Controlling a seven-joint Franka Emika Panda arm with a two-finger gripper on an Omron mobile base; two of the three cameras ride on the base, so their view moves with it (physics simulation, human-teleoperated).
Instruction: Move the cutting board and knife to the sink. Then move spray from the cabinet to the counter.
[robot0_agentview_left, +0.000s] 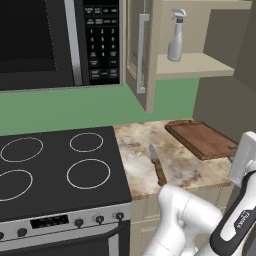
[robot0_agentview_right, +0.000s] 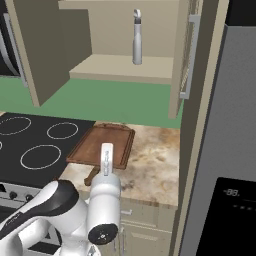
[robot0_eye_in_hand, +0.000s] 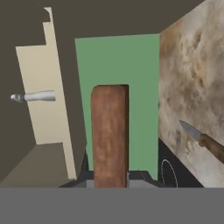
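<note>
The reddish-brown cutting board (robot0_agentview_left: 200, 137) is held up above the counter. My gripper (robot0_agentview_left: 233, 148) is shut on its near edge. In the hand view the cutting board (robot0_eye_in_hand: 109, 135) rises from between the fingertips, and a strip of green wall separates it from the counter (robot0_eye_in_hand: 192, 74). The knife (robot0_agentview_left: 157, 164) rests on the counter left of the board, blade pointing at the wall. The spray (robot0_agentview_left: 176, 42) stands upright on the shelf of the open cabinet (robot0_agentview_left: 200, 66), above the board. From the right, the spray (robot0_agentview_right: 137, 45) stands mid-shelf. The sink is out of view.
A black stovetop (robot0_agentview_left: 55, 165) borders the counter on the left, with a microwave (robot0_agentview_left: 45, 40) above it. The open cabinet door (robot0_agentview_left: 146, 55) hangs over the counter. A tall grey fridge (robot0_agentview_right: 235, 150) closes off the right side.
</note>
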